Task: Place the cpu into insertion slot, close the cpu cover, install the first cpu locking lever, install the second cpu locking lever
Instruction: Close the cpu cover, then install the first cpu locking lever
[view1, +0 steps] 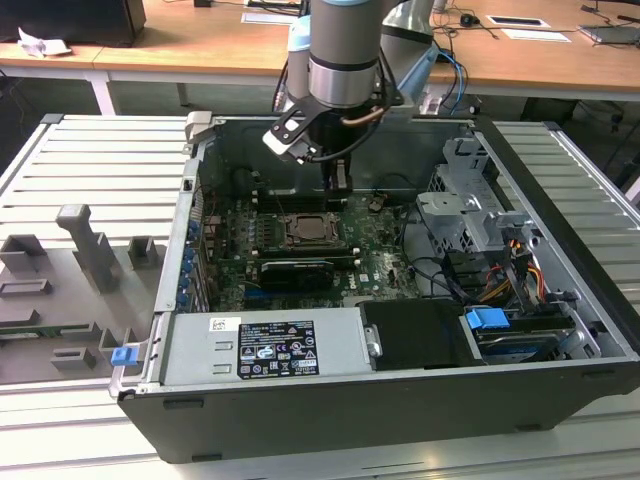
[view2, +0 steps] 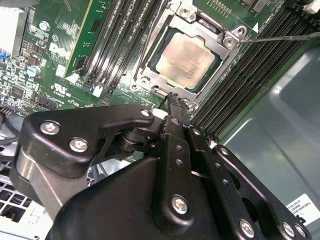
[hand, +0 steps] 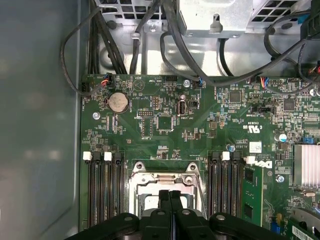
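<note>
Just beside tool (view2: 173, 98) tip: cpu (view2: 186, 59) flat, framed by cpu cover (view2: 224, 55); tool closed, gripping nothing.

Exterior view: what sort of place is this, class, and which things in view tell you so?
Probably a robotics lab or test workshop: a robot arm hangs over an open computer case on a slatted metal bench, with wooden desks behind.

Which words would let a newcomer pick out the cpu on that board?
Look inside the open black computer case at the green motherboard. On it, a square silver metal frame sits between banks of long black memory slots. The cpu is the flat pale silvery-beige square showing through that frame's cut-out, unlike the ribbed slots beside it.
</note>
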